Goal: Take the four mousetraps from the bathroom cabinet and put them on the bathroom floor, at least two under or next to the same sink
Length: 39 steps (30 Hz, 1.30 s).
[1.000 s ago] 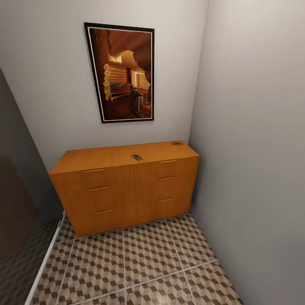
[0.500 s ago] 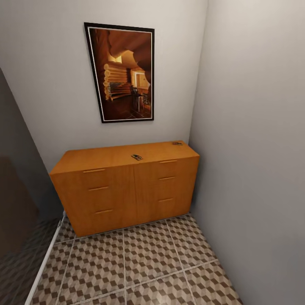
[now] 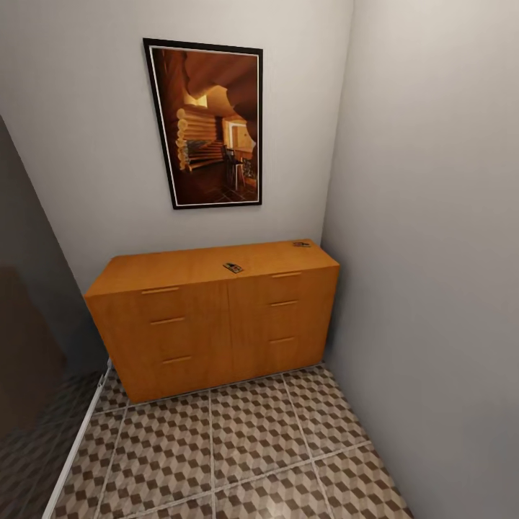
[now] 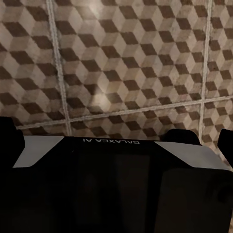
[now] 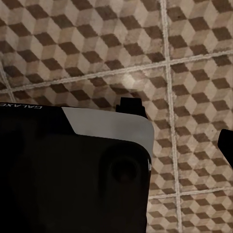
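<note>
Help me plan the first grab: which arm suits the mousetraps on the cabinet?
Probably right: both mousetraps lie centre-to-right on the cabinet. Both grippers point at the floor.

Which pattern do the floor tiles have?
The bathroom floor has brown-and-beige cube-pattern tiles with pale grout lines, clearest in the left wrist view.

Left gripper point(image 4: 199, 138), right gripper point(image 5: 177, 124): both point down, jaws apart, empty.
</note>
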### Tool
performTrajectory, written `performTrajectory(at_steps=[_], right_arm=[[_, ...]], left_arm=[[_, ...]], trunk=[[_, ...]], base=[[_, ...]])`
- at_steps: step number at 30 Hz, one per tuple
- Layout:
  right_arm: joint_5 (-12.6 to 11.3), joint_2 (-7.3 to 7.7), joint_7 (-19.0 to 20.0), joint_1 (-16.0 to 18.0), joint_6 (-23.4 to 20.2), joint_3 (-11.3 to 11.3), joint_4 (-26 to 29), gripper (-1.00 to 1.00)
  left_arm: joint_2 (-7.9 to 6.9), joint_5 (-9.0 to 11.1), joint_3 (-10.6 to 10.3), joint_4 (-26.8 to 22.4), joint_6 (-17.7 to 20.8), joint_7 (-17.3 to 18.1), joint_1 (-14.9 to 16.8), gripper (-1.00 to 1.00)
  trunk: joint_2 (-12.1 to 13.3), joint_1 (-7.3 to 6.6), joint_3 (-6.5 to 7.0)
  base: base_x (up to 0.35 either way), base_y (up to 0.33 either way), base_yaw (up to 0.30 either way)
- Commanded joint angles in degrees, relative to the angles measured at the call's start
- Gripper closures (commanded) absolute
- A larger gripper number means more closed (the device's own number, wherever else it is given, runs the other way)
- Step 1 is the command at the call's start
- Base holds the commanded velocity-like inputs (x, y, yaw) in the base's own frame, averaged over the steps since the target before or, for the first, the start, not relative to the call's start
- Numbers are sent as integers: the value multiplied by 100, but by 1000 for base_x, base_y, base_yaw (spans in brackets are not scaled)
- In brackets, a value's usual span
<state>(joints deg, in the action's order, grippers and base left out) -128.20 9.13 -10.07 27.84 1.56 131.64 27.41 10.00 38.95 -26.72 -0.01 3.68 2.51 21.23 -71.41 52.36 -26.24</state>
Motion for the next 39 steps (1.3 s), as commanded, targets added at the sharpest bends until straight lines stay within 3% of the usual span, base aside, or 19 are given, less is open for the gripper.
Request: performTrajectory(at_steps=[1,24,39], right_arm=[[-21,1,-21,11,14,29,19,-100],[-21,1,-21,11,11,31,19,-100],[-21,1,-21,11,11,33,19,-100]], left_arm=[[0,60,-44,1,19,13,4,-100],[0,60,-45,1,19,13,3,-100],[0,60,-44,1,19,13,-27,-100]], trunk=[[-4,0,-6],[-4,0,-6],[-4,0,-6]], base=[[0,0,0],[3,0,0],[301,0,0]])
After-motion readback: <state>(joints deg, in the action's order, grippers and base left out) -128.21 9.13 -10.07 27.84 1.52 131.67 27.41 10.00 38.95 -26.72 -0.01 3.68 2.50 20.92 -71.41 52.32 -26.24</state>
